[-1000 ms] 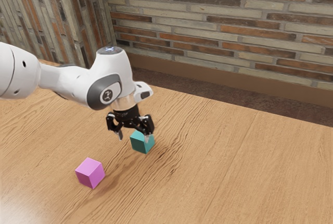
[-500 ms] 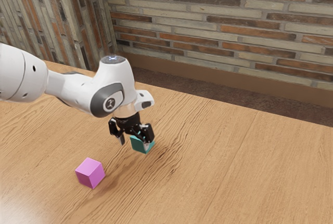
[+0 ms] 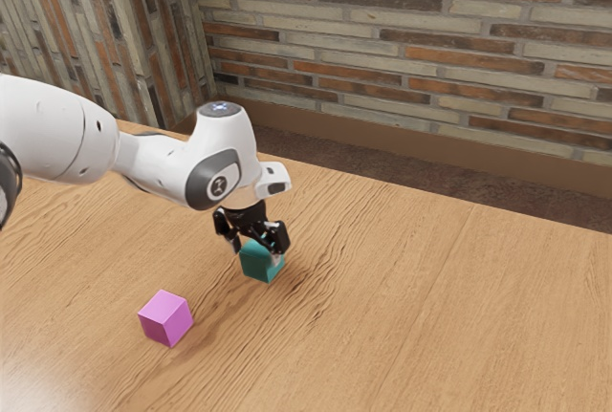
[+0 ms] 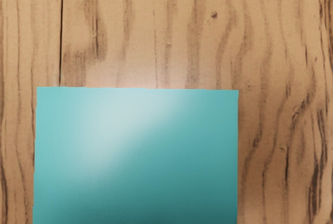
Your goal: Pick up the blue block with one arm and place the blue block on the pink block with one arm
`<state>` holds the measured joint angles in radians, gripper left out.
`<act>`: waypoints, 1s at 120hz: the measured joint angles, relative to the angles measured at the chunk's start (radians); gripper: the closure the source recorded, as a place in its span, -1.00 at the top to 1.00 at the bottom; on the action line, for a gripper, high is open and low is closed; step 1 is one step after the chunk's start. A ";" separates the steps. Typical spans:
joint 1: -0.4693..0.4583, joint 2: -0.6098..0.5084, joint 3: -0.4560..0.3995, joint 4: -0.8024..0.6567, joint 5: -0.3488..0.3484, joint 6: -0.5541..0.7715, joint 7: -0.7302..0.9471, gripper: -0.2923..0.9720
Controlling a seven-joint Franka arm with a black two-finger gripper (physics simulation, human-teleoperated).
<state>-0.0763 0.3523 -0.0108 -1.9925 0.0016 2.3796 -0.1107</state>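
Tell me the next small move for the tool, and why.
Probably close the tool on the blue block. The tool sits low over the block with its fingers apparently open and straddling it. The block rests on the table, apart from the pink block. A lift makes sense only once the grip is firm.

Simulated room: brick walls point(image 3: 402, 39), wooden table point(image 3: 459, 316)

I saw a wooden table point(image 3: 459, 316) with dark wavy grain, and the wrist view showed that grain close up. Behind it ran a brick wall point(image 3: 430, 39), a second brick wall point(image 3: 86, 39) meeting it at the exterior view's left, dark floor point(image 3: 430, 168) between table and wall
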 joint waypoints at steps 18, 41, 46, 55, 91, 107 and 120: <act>0.001 0.023 0.000 0.011 -0.003 0.011 0.023 0.54; 0.001 0.055 0.000 0.024 -0.006 0.027 0.046 0.54; 0.001 0.062 0.000 0.030 -0.006 0.030 0.050 0.54; 0.001 0.068 0.000 0.035 -0.006 0.033 0.057 0.54; 0.001 0.066 0.000 0.033 -0.005 0.039 0.074 0.16; 0.001 0.024 0.003 0.023 0.003 0.039 0.074 0.03; 0.003 -0.155 0.016 -0.135 0.012 0.039 0.056 -0.02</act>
<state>-0.0733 0.1971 0.0055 -2.1273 0.0131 2.4190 -0.0545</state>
